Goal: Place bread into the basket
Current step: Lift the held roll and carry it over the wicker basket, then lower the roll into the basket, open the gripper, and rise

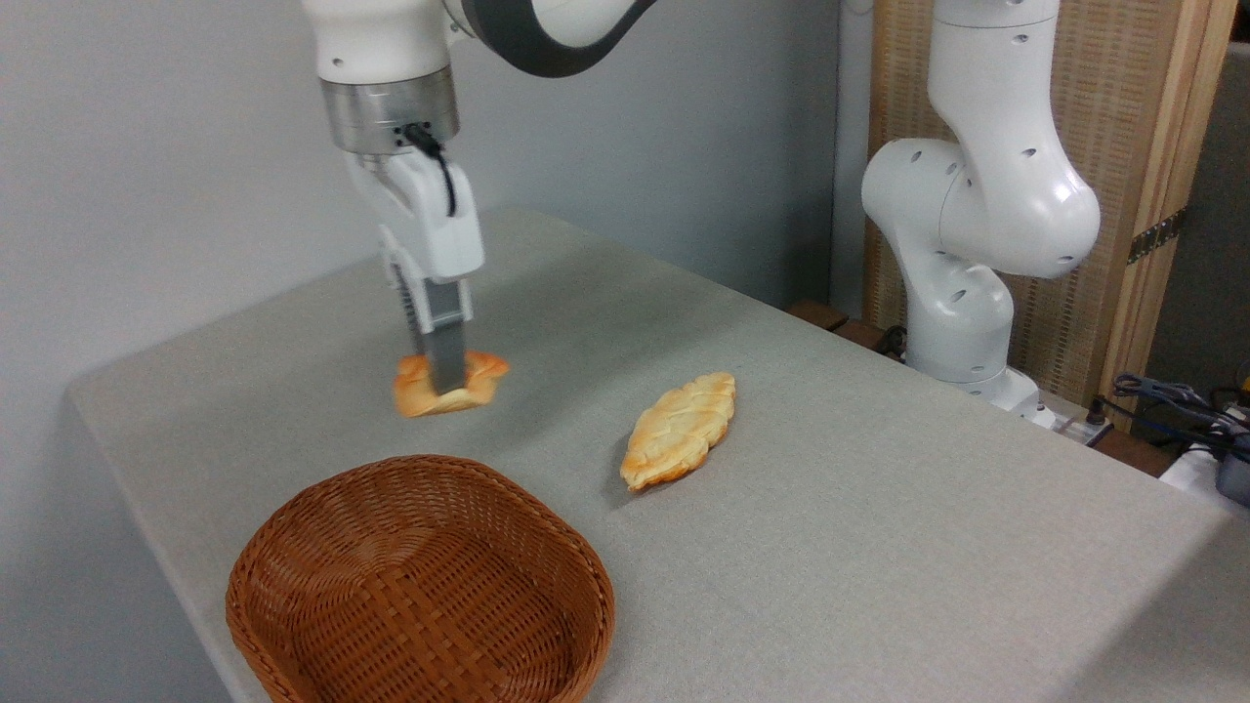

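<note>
Bread [479, 376] (orange-golden top, paler sides) sits pinched in the tool [447, 376].

Orange-golden bread [479, 376], reddish-brown woven basket [293, 547], pale-yellow scored pastry [679, 430], grey table [879, 508].

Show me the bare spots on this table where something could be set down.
The widest bare stretch of the table runs right of the leaf-shaped pastry. The far end behind the claw is also open. It is tighter at the left: bun in the claw, basket below, pastry beside.
</note>
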